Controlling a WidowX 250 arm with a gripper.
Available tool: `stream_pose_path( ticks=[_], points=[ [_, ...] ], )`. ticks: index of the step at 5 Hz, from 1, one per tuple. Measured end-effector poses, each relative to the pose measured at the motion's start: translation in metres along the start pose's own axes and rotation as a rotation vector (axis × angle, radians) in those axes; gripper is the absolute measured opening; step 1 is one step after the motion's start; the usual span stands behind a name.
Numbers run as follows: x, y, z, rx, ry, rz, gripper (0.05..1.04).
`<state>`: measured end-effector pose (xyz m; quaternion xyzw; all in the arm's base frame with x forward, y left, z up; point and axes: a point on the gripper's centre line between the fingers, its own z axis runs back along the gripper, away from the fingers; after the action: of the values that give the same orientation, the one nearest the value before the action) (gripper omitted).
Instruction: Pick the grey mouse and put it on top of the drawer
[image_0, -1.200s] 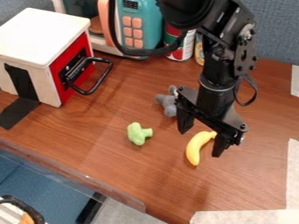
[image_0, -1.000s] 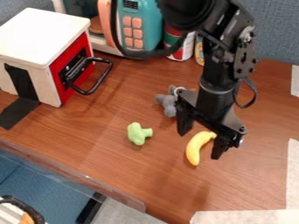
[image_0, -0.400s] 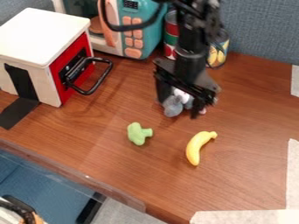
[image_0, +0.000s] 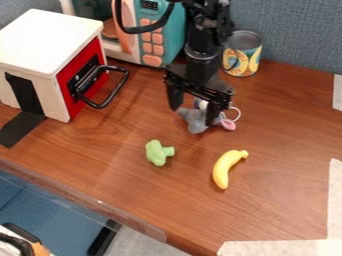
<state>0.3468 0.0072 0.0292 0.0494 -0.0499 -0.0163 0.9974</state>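
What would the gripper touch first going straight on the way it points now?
Probably the grey mouse, which appears below and between the open fingers of the gripper, though this slanted view leaves their depth unclear.

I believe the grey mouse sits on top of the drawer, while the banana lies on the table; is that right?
Not on the drawer: the camera view shows the mouse on the table, by the gripper. The banana lies there too.
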Motion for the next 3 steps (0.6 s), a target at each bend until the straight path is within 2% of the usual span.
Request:
stream_pose_path(
  ticks=[1, 2, 3],
  points=[
    [0.003, 0.011, -0.015, -0.005, 0.006, 0.049, 1.000],
    [0.003, 0.013, -0.033, -0.017, 0.044, 0.054, 0.947],
    [0.005, 0.010, -0.034, -0.033, 0.034, 0.052, 0.656]
  ],
)
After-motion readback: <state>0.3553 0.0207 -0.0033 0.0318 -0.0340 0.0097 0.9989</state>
